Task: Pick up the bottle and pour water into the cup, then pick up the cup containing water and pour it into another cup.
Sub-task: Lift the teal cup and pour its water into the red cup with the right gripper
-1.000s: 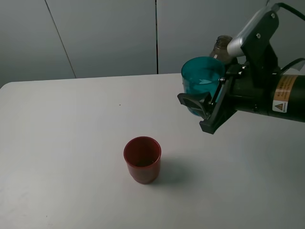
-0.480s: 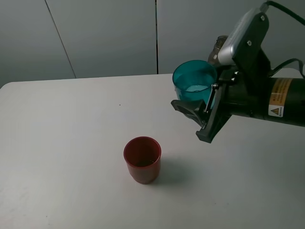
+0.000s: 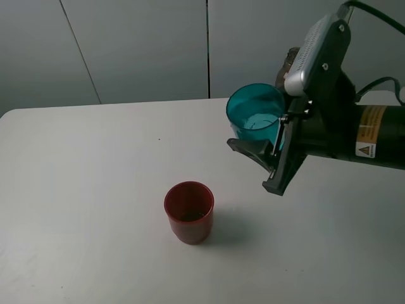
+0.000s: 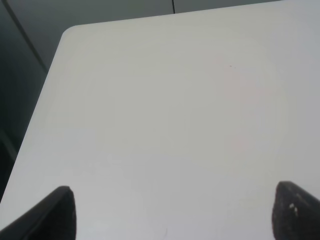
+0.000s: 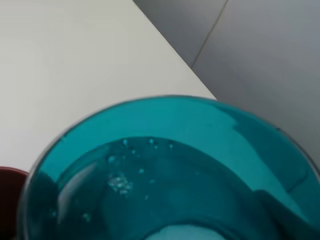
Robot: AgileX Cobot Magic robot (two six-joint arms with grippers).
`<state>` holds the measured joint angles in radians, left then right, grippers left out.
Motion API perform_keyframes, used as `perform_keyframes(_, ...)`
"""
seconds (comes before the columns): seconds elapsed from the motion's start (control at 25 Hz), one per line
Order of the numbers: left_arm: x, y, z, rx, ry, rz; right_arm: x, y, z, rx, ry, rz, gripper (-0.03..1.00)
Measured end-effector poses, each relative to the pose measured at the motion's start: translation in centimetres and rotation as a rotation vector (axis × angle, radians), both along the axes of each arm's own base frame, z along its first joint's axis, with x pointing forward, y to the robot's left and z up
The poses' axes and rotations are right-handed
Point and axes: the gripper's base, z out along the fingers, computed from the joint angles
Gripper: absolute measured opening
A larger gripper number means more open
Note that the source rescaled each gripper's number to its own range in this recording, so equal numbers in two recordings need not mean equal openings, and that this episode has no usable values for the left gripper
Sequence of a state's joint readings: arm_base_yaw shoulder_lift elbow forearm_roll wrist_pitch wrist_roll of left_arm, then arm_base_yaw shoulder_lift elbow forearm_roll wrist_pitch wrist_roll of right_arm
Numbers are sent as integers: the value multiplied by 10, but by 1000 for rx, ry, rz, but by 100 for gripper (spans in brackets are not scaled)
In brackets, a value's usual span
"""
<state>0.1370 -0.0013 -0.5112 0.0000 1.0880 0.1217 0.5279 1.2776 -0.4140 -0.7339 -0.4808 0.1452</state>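
My right gripper is shut on the teal cup and holds it in the air, tilted toward the left, up and to the right of the red cup. The red cup stands upright on the white table. The right wrist view is filled by the teal cup, with water and bubbles inside, and a sliver of the red cup at its edge. The bottle shows only its neck behind the right arm. My left gripper is open over bare table, with only its fingertips showing.
Grey wall panels stand behind the table's far edge. The table's rounded corner and a dark gap beside it show in the left wrist view.
My right gripper has carried the teal cup to the left, toward the red cup, and tilted it more. The red cup has not moved.
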Motion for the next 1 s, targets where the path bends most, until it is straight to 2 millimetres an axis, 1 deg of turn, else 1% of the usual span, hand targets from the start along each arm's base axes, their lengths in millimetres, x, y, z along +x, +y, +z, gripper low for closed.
perform_keyframes(0.28, 0, 0, 0, 0, 0, 0, 4, 4, -15, -34, 32, 29, 6)
perform_keyframes(0.56, 0, 0, 0, 0, 0, 0, 15, 12, -18, -70, 21, 60, 6)
perform_keyframes(0.76, 0, 0, 0, 0, 0, 0, 18, 17, -23, -122, 2, 102, 6)
perform_keyframes(1.0, 0, 0, 0, 0, 0, 0, 18, 34, -16, -176, -49, 155, 6)
